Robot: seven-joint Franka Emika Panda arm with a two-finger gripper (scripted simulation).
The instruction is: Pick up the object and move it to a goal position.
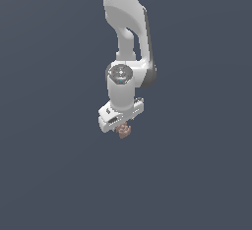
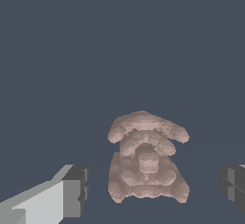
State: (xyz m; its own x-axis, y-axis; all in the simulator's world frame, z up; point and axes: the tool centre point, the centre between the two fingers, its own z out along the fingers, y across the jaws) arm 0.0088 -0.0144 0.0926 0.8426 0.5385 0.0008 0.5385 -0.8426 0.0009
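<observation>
Gripper [image 2: 155, 189] spread wide, fingers [image 2: 76, 189] either side of the object [image 2: 146, 163], not touching.

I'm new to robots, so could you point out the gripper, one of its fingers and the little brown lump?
gripper [image 2: 155, 189]: wrist view, midway between its fingertips.
finger [image 2: 76, 189]: wrist view, on the dark pad.
brown lump [image 2: 146, 158]: wrist view, on its lumpy middle, between the open fingers.

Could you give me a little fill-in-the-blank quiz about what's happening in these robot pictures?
1. The clump sits ____ the two fingers.
2. The fingers stand ____, with gaps on both sides of the clump.
3. The arm is coloured ____.
4. In the exterior view, the clump shows just ____ the gripper.

Missing words: between; open; white; below
</observation>
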